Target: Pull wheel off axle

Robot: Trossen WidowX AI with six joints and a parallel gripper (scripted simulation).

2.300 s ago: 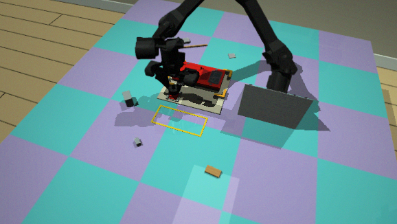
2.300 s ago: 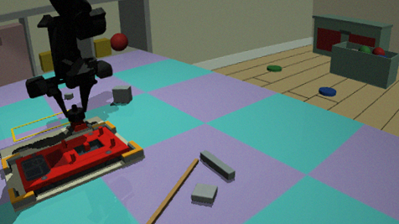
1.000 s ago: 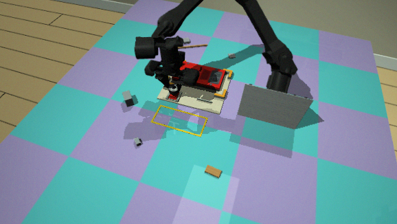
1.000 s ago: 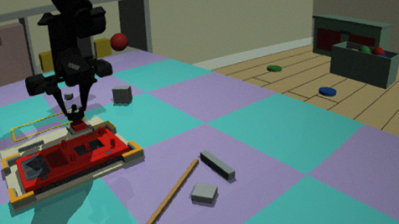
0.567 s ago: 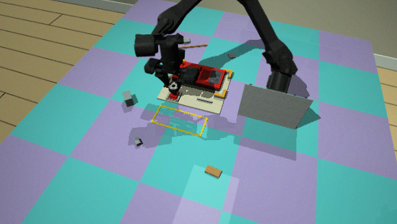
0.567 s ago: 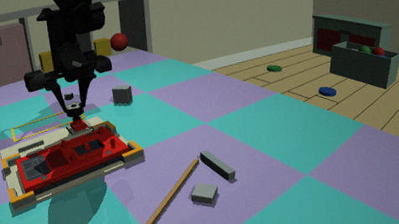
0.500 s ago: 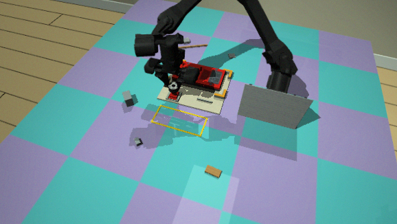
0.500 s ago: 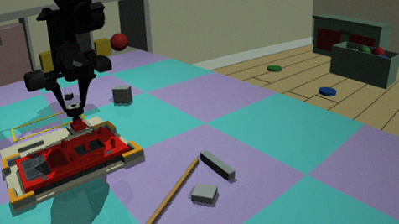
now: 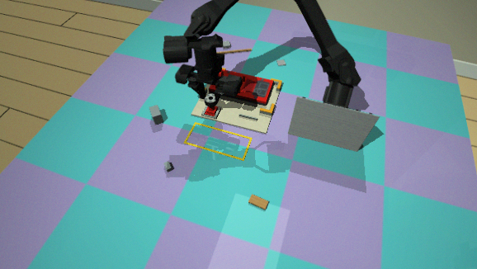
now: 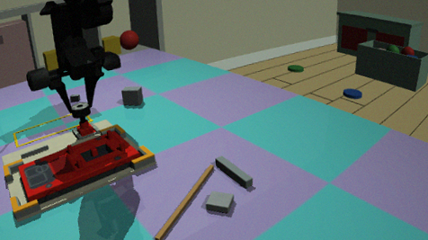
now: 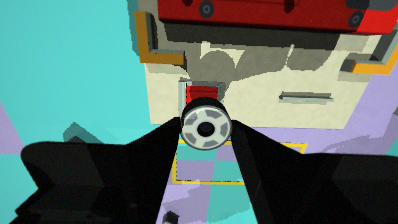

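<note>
I've got the gripper clamped on the wheel, held flat above the red block on the cream base plate. Yellow outline, i.e. the marked area, is just beside the plate; wheel's not in it. Red chassis sits on same plate, btwn orange-edged corner brackets.
</note>
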